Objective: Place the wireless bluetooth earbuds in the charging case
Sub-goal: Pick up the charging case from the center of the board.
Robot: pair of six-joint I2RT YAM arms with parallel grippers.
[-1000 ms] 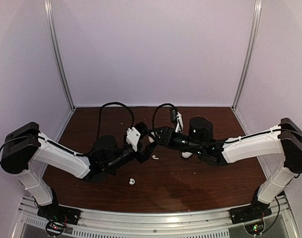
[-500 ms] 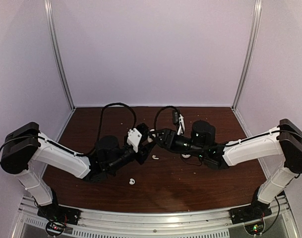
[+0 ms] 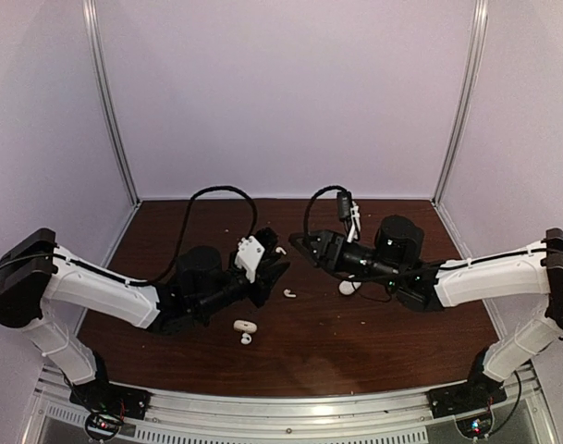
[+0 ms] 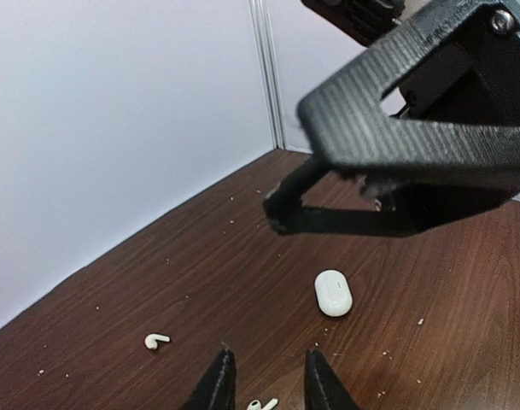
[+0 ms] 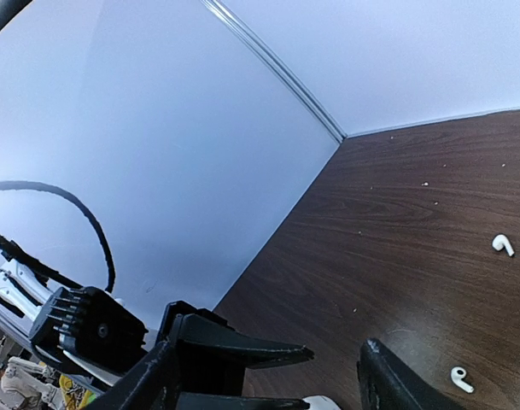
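Three small white earbuds lie on the brown table [image 3: 392, 342]: one [image 3: 280, 250] between the two grippers, one [image 3: 288, 294] just below the gap, one [image 3: 246, 339] near the front. A white case [image 3: 244, 326] lies against the front earbud. A closed white case [image 3: 348, 288] lies under the right arm. My left gripper [image 3: 274, 272] is open and empty; in its wrist view an earbud [image 4: 261, 404] lies on the table between its fingertips. My right gripper [image 3: 299, 245] is open and empty, facing the left gripper with a gap between.
The left wrist view shows the closed case [image 4: 333, 293], another earbud [image 4: 157, 341] and the right gripper's black fingers [image 4: 396, 145] above. The right wrist view shows two earbuds [image 5: 502, 244] [image 5: 461, 378] on the table. Pale walls enclose the table; crumbs dot the wood.
The grippers were nearly touching; the right one has drawn back to the right. An earbud now lies between them, and a case shows by the front earbud.
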